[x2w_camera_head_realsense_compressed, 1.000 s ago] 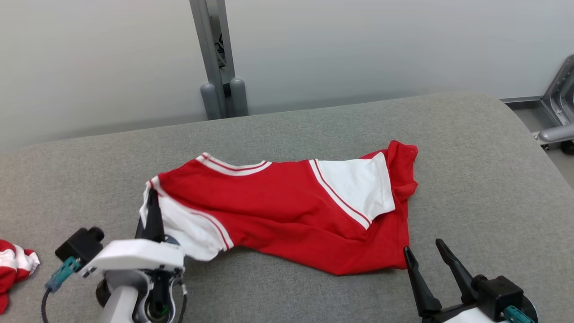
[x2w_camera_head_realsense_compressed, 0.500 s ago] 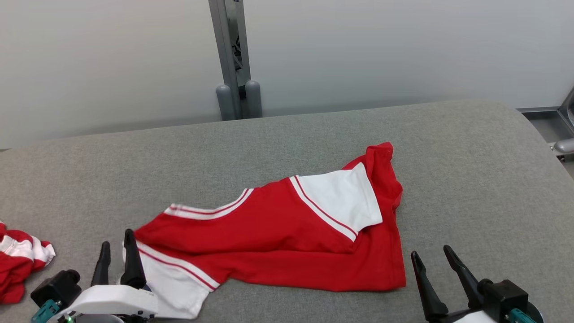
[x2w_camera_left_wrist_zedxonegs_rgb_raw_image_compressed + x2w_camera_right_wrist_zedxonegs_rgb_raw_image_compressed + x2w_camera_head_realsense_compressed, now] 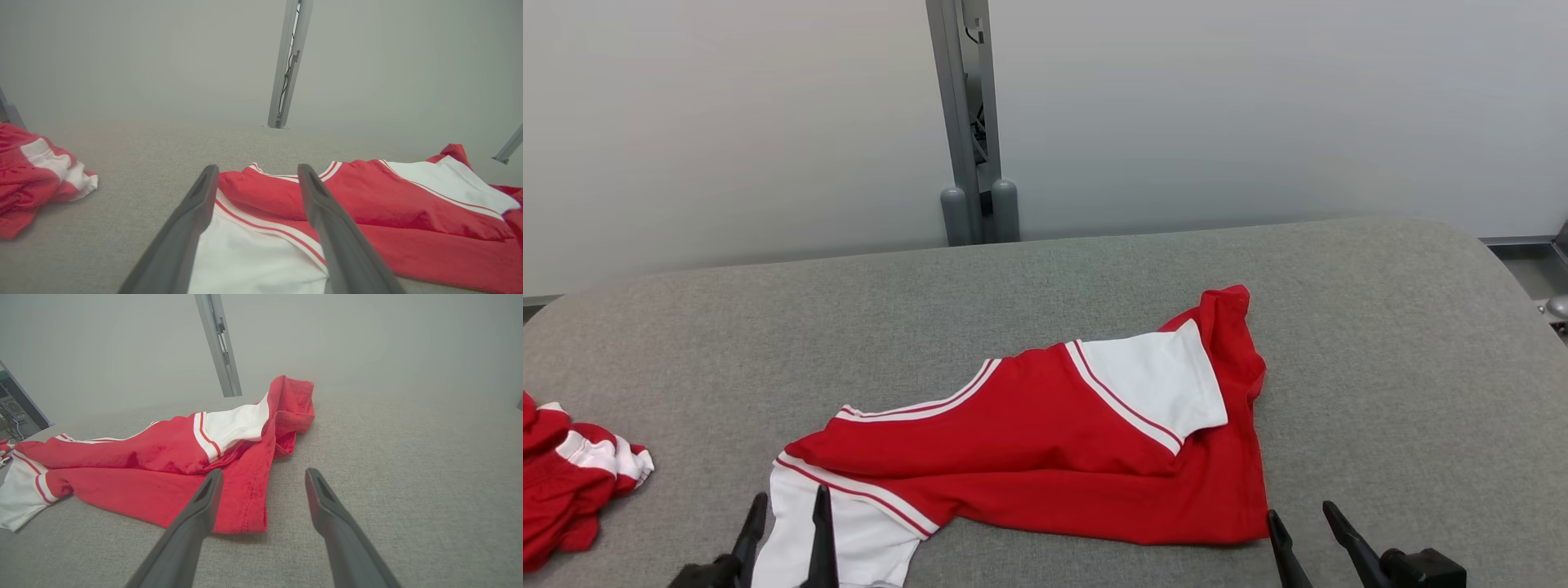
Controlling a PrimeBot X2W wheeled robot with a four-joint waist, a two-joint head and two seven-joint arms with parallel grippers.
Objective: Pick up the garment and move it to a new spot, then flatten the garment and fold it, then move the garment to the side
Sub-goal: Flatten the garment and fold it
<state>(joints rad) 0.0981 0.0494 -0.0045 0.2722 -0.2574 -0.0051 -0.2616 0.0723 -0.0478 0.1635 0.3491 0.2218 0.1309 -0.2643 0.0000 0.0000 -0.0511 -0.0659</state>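
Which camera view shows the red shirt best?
The head view: the shirt lies almost whole on the grey table, seen from above. The left wrist view shows its white sleeve close up, with the far end cut off. The right wrist view shows it from low beside its hem, foreshortened.

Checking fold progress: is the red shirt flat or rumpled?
Rumpled: the garment lies doubled over itself, one white sleeve folded across its red body, its far corner bunched up.

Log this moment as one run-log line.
red T-shirt: rumpled, unfolded, on grey padded surface | left pincer: open, astride white sleeve | right pincer: open, empty, by its near corner
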